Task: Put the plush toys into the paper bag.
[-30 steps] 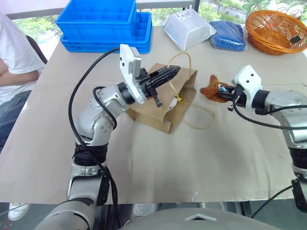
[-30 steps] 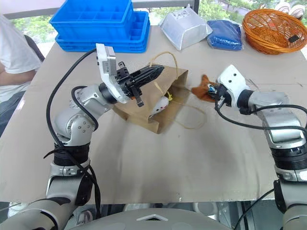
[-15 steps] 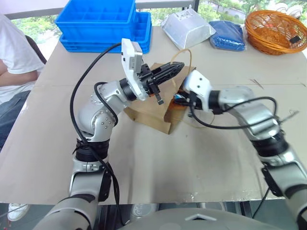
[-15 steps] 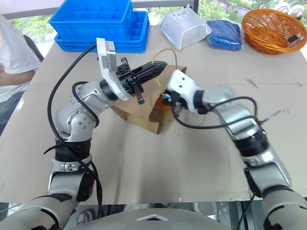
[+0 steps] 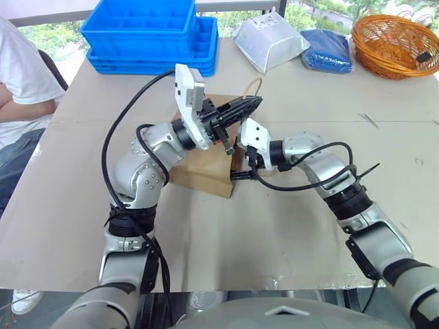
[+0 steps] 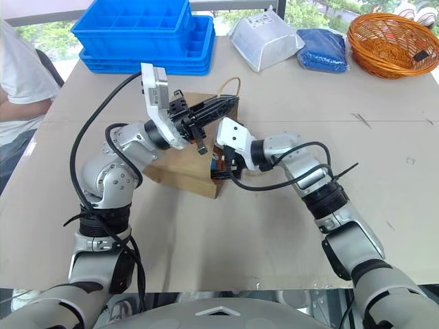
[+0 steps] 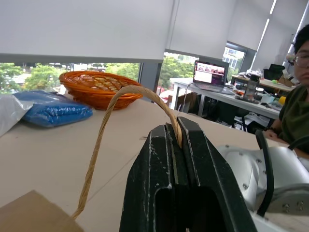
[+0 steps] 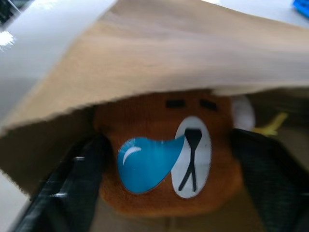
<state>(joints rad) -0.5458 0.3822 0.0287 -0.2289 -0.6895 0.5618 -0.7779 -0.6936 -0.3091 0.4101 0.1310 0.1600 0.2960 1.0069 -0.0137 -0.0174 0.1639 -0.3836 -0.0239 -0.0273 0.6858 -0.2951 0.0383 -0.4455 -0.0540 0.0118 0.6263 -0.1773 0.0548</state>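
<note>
The tan paper bag [image 5: 199,175] lies on its side on the table, its mouth toward the right. My left gripper [image 5: 254,102] is above it, shut on one twisted loop handle [image 7: 104,130], holding the bag's upper wall [image 8: 193,53] raised. My right gripper [image 5: 237,171] reaches into the mouth. It is open, with a finger [image 8: 63,193] on each side of the brown plush toy [image 8: 164,159] with the blue teardrop, which lies inside the bag. Behind it show a white bit and the yellow tip [image 8: 270,127] of the other plush toy.
Stacked blue crates [image 5: 147,31], a white plastic pouch [image 5: 269,42], a blue pack [image 5: 327,49] and an orange basket [image 5: 398,44] line the far edge of the table [image 5: 274,240]. A person in a white shirt [image 5: 20,89] sits at the left side.
My right gripper swung left with the brown toy, entered the bag's mouth and opened. The left gripper stays shut on the handle.
</note>
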